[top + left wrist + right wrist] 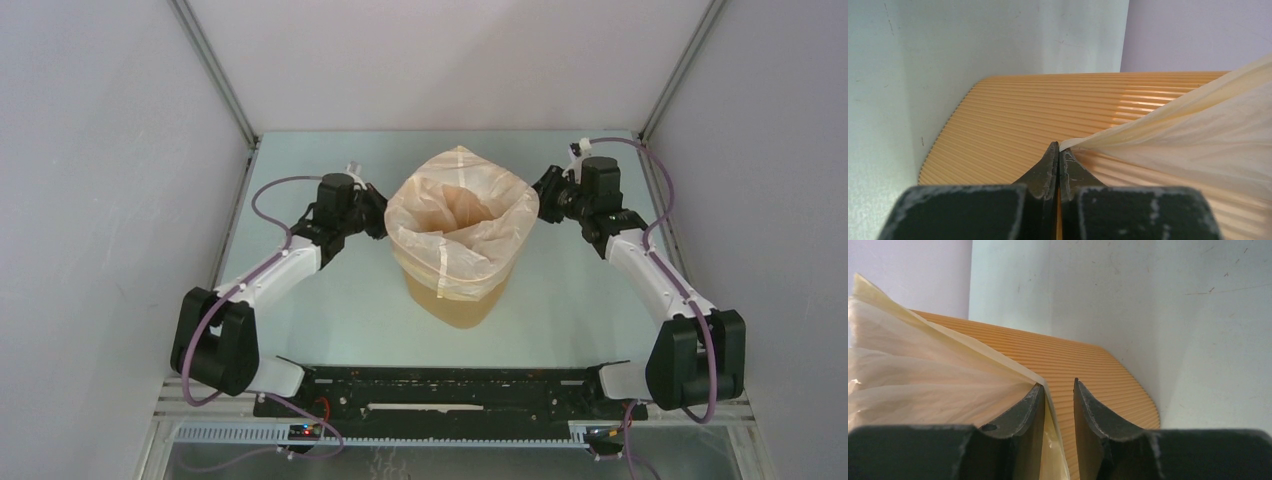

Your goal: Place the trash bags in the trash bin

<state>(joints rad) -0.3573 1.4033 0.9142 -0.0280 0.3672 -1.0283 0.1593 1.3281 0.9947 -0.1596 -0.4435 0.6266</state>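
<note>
From my station, the orange bin [455,305] stands upright at the middle of the pale table [330,320], the thin cream bag [440,250] draped over its mouth and sagging into it, the skirt hanging down the outside over the upper part of the walls. The left gripper [378,215] sits against the bin's left side. In its wrist view I see both fingers pressed together on the bag's edge, the film fanning away over the ribbed wall. The right gripper [540,190] sits at the bin's right side with its fingers parted. The bag's yellowish edge runs down the inner face of one finger [1023,415] and into the gap — the other finger stands clear of it.
</note>
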